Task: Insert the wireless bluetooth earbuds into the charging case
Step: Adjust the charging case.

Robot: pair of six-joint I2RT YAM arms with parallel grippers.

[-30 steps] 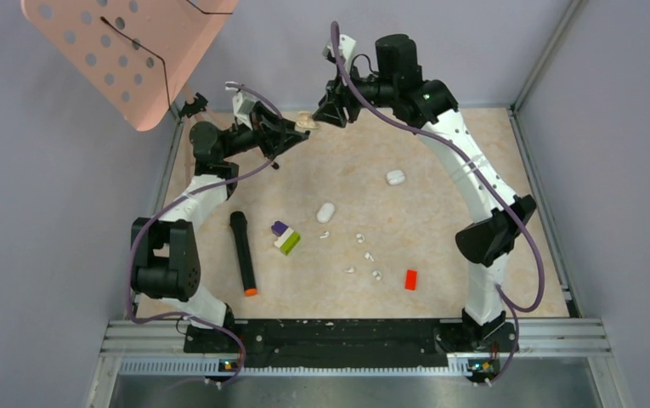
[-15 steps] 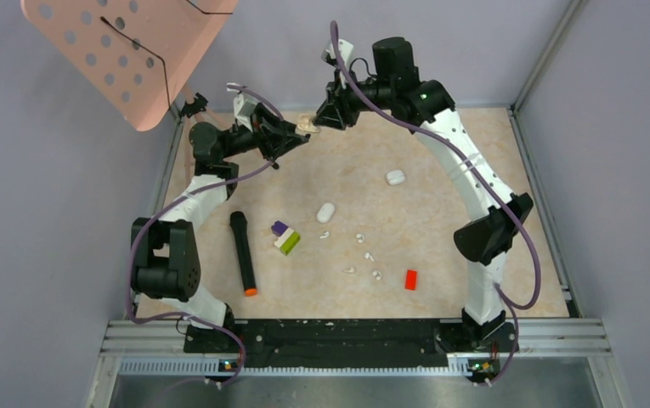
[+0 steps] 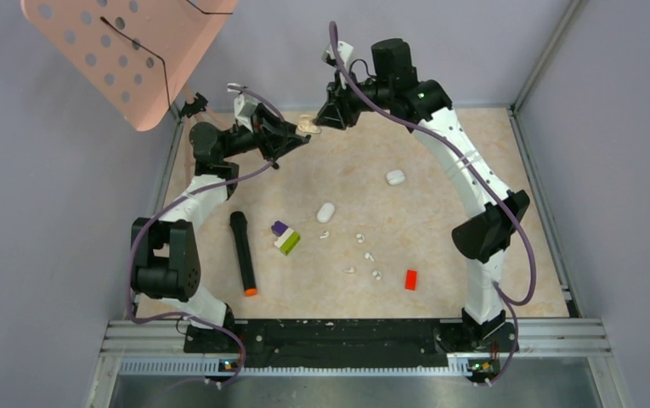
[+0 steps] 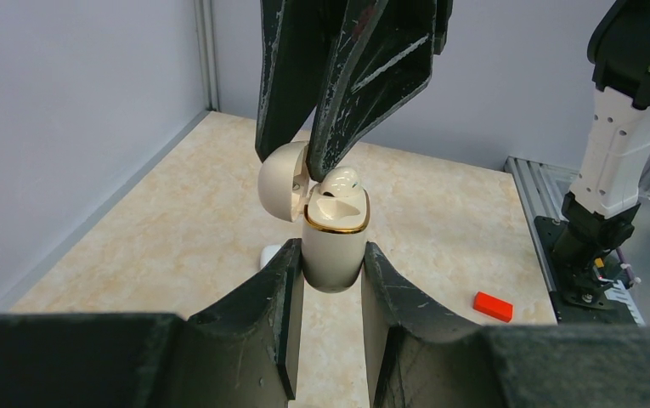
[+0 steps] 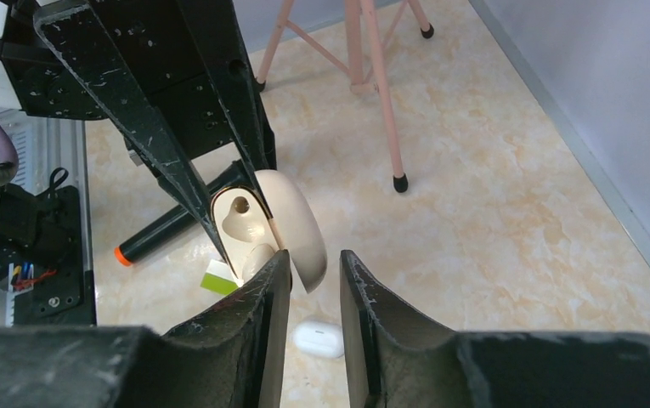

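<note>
My left gripper (image 4: 331, 255) is shut on the body of a cream charging case (image 4: 334, 246) with a gold rim, held upright in the air at the back of the table (image 3: 307, 125). Its lid (image 4: 280, 183) hangs open to the left. One white earbud (image 4: 340, 180) sits in a well with its head showing. My right gripper (image 4: 287, 166) comes down from above. Its jaws stand a little apart around the lid (image 5: 297, 229), which touches one finger (image 5: 270, 280) only. Several loose earbuds (image 3: 359, 238) lie on the table.
Two white pebble-shaped cases (image 3: 326, 212) (image 3: 395, 177) lie mid-table, with a red brick (image 3: 410, 279), a purple and green block (image 3: 285, 238) and a black microphone (image 3: 243, 252) nearer the front. A pink perforated stand (image 3: 134, 51) overhangs the back left corner, its legs (image 5: 381, 85) on the table top.
My right gripper's jaws have narrowed around the lid, and the right arm has shifted slightly left. The left gripper and the case have held still.
</note>
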